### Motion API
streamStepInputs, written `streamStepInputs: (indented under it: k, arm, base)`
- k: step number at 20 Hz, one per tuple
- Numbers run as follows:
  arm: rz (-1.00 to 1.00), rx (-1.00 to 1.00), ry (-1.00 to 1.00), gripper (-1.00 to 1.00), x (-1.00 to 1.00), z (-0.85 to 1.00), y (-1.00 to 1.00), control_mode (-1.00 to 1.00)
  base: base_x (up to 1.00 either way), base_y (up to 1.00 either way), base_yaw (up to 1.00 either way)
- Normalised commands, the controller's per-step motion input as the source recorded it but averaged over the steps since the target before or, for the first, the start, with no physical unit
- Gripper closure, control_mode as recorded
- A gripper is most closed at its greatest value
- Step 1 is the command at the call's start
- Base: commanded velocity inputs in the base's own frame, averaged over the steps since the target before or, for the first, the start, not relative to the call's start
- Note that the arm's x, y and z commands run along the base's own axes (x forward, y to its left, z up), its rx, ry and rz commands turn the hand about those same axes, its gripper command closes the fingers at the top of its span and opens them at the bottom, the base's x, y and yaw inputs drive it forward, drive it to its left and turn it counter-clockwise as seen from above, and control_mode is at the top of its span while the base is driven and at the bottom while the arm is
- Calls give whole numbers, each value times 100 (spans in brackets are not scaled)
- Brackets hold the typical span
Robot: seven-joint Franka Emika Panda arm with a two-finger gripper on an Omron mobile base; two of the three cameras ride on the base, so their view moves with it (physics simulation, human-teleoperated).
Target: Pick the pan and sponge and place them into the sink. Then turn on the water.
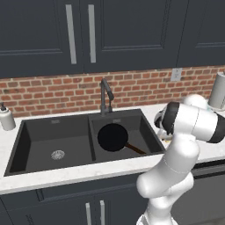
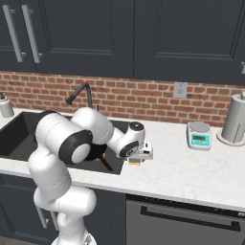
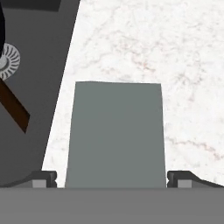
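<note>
The gripper (image 3: 112,177) hangs low over the white counter (image 2: 191,177) just right of the sink (image 1: 26,145), its 2 fingertips (image 3: 43,178) spread wide, 1 on each side of the sponge (image 3: 116,135), which lies flat on the counter between them; from the hand camera its greyish top face sits squarely in the gap, and whether the tips touch its sides cannot be told. From the right base camera a sliver of yellow shows under the hand, just beside the sink's right rim. So the pan (image 1: 113,137) is already dealt with, by the look of it: it lies in the right basin, its brown handle (image 1: 135,148) pointing toward the near right corner, with the drain (image 3: 8,61) close beside it. The step in hand is picking up the sponge. The next move, as I judge it, calls for the fingers to press together on the sponge, then a lift and a short carry left over the rim into a basin. Farther back, the faucet (image 1: 105,94) stands behind the divider of the 2 basins against the brick wall (image 1: 145,88), not yet turned on; it is the last thing to reach. A kitchen scale (image 2: 199,135) and a paper towel roll (image 2: 235,118) stand well apart to the far right, out of the way.
</note>
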Motion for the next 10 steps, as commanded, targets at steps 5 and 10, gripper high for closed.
streamStepInputs:
  k: [5,10]
  arm:
    - [0,0,0,-100,7,-35,-3,-100]
    - [0,0,0,-100,1,-44,0,-100]
  base:
    - [0,0,0]
    - [0,0,0]
